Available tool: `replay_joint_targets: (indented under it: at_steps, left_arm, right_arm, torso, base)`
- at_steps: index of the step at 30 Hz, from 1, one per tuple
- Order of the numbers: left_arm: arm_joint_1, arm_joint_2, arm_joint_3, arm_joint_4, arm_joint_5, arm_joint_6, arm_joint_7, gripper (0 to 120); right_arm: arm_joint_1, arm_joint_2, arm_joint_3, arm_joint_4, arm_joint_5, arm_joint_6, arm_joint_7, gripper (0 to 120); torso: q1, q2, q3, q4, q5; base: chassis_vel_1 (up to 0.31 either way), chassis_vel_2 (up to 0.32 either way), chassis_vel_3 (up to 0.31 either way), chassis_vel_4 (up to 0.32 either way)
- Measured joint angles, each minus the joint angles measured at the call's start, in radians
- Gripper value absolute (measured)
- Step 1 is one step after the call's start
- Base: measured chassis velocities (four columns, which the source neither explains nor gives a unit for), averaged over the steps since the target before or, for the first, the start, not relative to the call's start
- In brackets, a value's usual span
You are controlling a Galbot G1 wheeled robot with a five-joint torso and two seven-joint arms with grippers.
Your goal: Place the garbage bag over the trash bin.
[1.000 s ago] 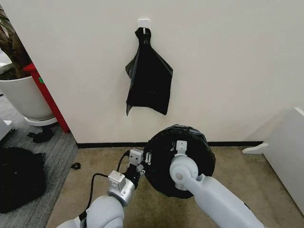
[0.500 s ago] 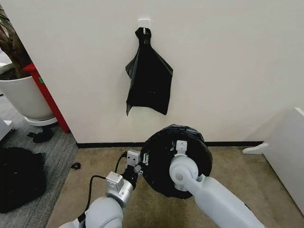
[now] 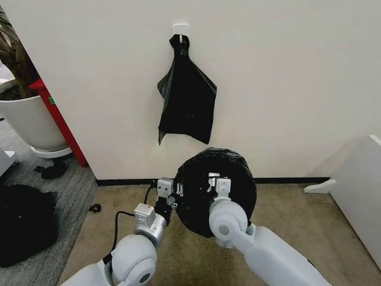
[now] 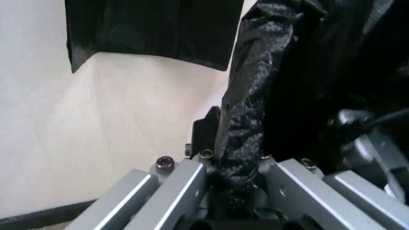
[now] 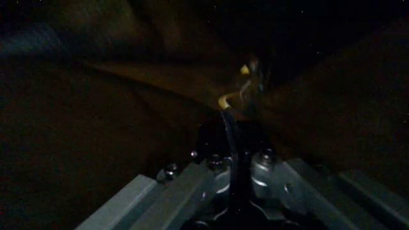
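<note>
Low in the frame's centre, the left gripper (image 3: 173, 192) and right gripper (image 3: 212, 180) each pinch the garbage bag (image 3: 238, 182) stretched round the bin's rim.

This looks like an office or a plain indoor test room. A bare cream wall (image 3: 286, 77) with a dark skirting strip (image 3: 125, 181) rises beyond the left tool (image 3: 169, 190), and a small white hook (image 3: 180, 28) on it carries a black plastic bag (image 3: 187, 101). Farther out on that tool's side, grey carpet tiles (image 3: 65, 196) meet a tan floor (image 3: 297, 214), and a large white plant pot (image 3: 30, 122) stands beside a red panel (image 3: 59, 122).
</note>
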Motion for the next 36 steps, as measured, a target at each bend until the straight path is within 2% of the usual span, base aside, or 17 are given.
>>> replay_joint_targets:
  at_steps: [11, 21, 36]
  left_arm:
    - [-0.026, -0.001, -0.003, 0.005, -0.006, 0.0, 0.002, 0]
    - [-0.016, 0.003, 0.006, 0.029, 0.045, -0.011, 0.028, 0]
    - [-0.024, 0.004, 0.013, 0.01, 0.045, -0.02, 0.038, 0]
  right_arm:
    - [0.021, 0.001, 0.005, 0.012, 0.036, 0.0, 0.013, 0]
    - [0.05, -0.005, 0.026, 0.038, 0.063, 0.004, 0.033, 0]
    - [0.081, 0.034, 0.063, -0.104, 0.098, 0.005, 0.051, 0]
  torso:
    - [0.0, 0.0, 0.0, 0.0, 0.0]
    - [0.0, 0.0, 0.0, 0.0, 0.0]
    - [0.0, 0.0, 0.0, 0.0, 0.0]
  base:
    - [0.0, 0.0, 0.0, 0.0]
    - [0.0, 0.0, 0.0, 0.0]
    - [0.0, 0.0, 0.0, 0.0]
